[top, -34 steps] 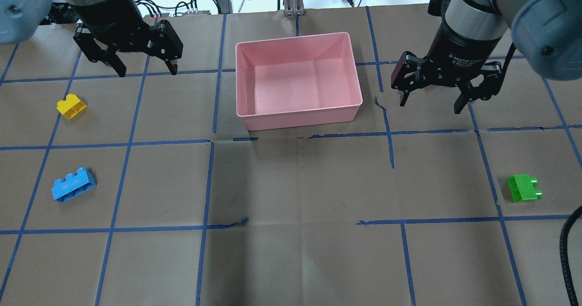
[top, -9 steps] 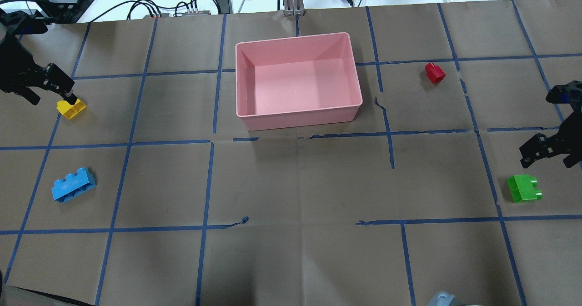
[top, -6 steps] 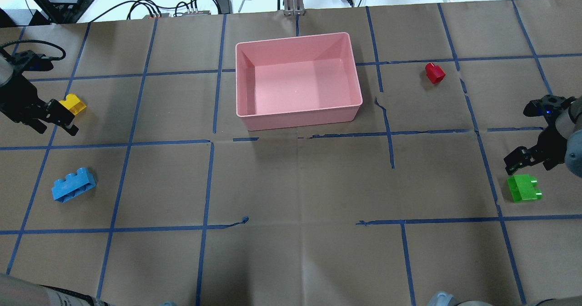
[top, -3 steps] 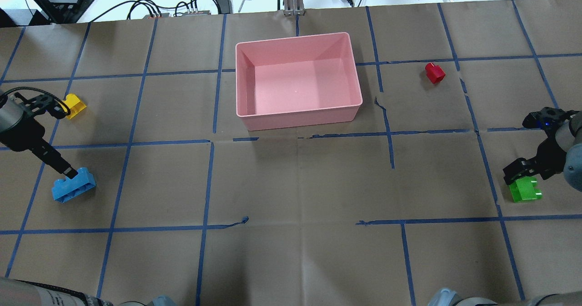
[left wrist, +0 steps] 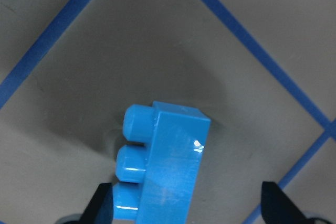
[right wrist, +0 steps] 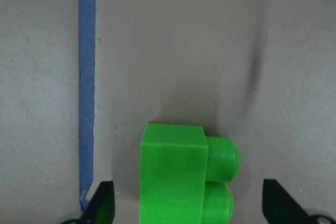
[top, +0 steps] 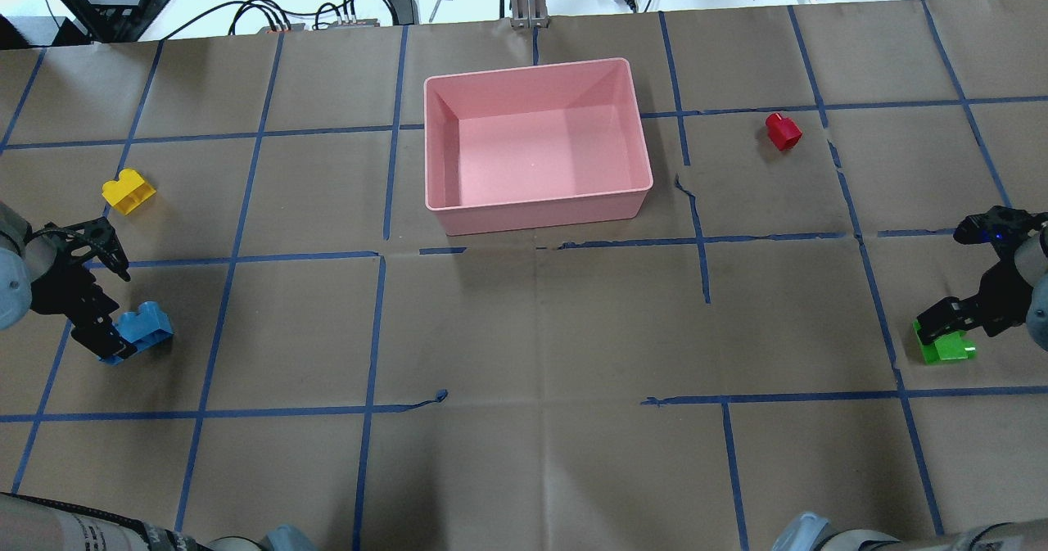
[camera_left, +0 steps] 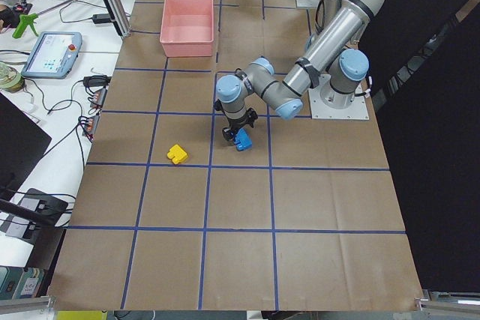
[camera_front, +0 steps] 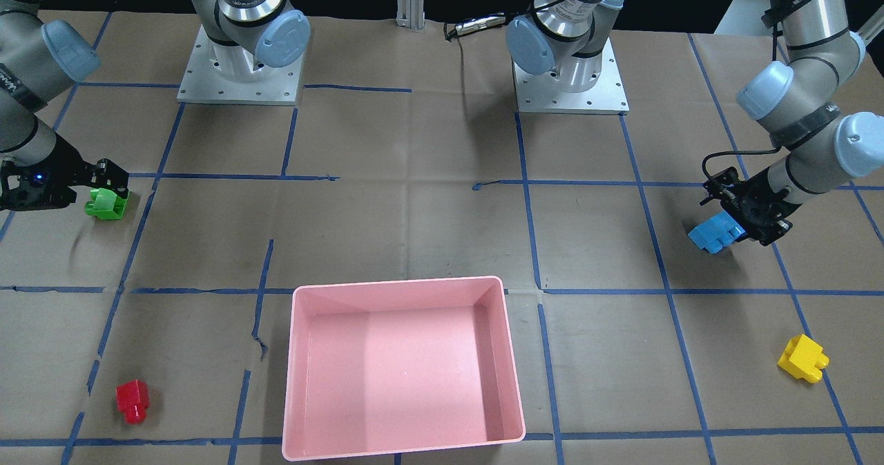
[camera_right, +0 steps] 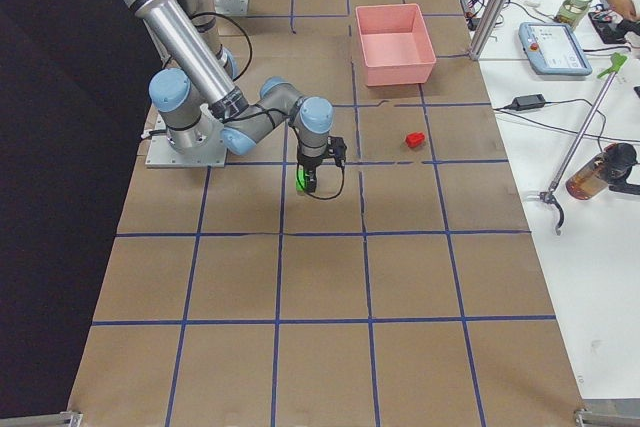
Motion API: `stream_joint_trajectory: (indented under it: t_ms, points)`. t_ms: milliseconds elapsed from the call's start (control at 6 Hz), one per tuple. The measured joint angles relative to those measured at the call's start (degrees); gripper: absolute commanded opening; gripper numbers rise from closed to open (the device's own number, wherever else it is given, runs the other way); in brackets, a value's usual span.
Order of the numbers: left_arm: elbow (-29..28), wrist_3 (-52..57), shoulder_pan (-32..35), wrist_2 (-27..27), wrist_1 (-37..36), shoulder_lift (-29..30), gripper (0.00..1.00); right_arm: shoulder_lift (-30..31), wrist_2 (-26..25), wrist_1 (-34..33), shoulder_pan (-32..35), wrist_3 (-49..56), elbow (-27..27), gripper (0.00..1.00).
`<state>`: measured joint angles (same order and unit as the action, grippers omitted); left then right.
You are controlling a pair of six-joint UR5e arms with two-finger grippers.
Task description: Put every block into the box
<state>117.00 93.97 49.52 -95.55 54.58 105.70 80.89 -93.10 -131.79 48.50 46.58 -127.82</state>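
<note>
The left gripper [top: 106, 340] leaves the yellow block [top: 128, 191] by the left edge of the table [top: 524, 330] and comes back toward the robot-side edge. It is now down over the blue block [top: 146, 327], fingers spread either side. By the right edge, the right gripper [top: 941, 330] sinks over the green block [top: 950, 348], fingers apart around it.

Table [top: 524, 453] — box [top: 540, 215], scattered blocks [top: 783, 131]

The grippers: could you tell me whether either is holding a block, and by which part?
Nothing is held. The left gripper stands open around the blue block, the right gripper open around the green block.
</note>
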Motion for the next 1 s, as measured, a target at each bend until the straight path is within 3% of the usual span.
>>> stream_joint_trajectory:
  t_ms: [333, 500, 667, 833, 1000]
  points:
    - [2.38, 5.19, -0.16, 0.01, -5.47, 0.79, 0.98, -0.62, -0.06, -0.1, -0.07, 0.16, -0.71, 0.99]
    - [2.75, 6.07, -0.19, 0.1, -7.08, 1.2, 0.96, -1.69, -0.15, -1.43, -0.07, 0.12, -0.78, 0.94]
    - [2.92, 6.31, -0.21, 0.22, -7.98, 1.59, 0.64, -2.42, -0.18, -3.64, -0.1, -0.49, -0.82, 0.93]
    - [3.01, 6.37, -0.21, 0.26, -8.28, 1.76, 0.13, -2.66, -0.17, -4.87, -0.13, -1.55, -0.84, 0.93]
    - [2.94, 6.39, -0.21, 0.23, -8.37, 1.77, 0.0, -2.72, -0.16, -5.19, -0.15, -2.31, -0.84, 0.93]
